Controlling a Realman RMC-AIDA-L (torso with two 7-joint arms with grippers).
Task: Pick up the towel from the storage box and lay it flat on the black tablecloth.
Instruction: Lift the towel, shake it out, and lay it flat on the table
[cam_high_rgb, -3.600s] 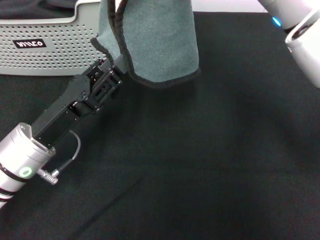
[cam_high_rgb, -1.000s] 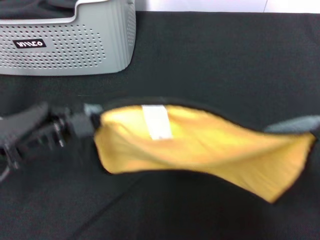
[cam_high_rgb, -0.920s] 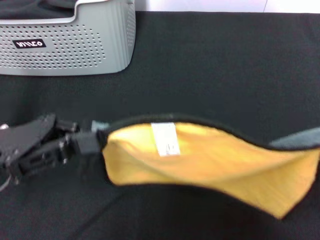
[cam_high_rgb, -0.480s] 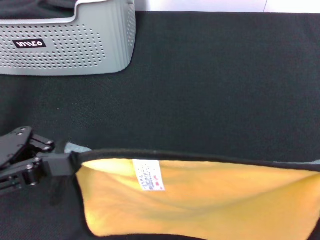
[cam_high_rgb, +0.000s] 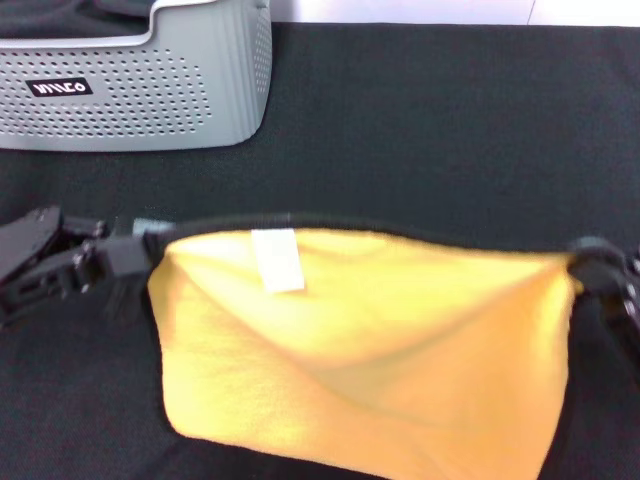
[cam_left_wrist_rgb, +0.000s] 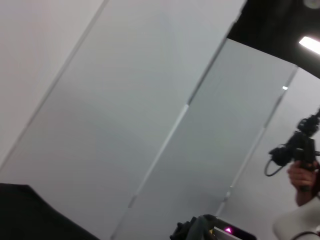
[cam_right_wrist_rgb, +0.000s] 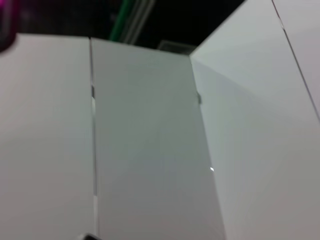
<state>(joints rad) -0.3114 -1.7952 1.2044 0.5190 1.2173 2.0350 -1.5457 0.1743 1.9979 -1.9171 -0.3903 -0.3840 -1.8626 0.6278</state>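
The towel (cam_high_rgb: 370, 340) hangs stretched between my two grippers in the head view, yellow-orange face showing, with a black stitched top edge and a small white label (cam_high_rgb: 277, 259). My left gripper (cam_high_rgb: 140, 250) is shut on the towel's left top corner. My right gripper (cam_high_rgb: 590, 268) holds the right top corner at the frame's right edge. The towel's lower part sags toward the black tablecloth (cam_high_rgb: 420, 130). The storage box (cam_high_rgb: 140, 85) stands at the back left, apart from the towel. Both wrist views show mostly walls and ceiling.
The tablecloth stretches bare between the storage box and the towel, and across the back right. A person holding a camera (cam_left_wrist_rgb: 300, 160) shows far off in the left wrist view.
The towel went from hanging grey side out by the box to being spread yellow side out between both grippers. In the last half second its top edge came down and moved away from me.
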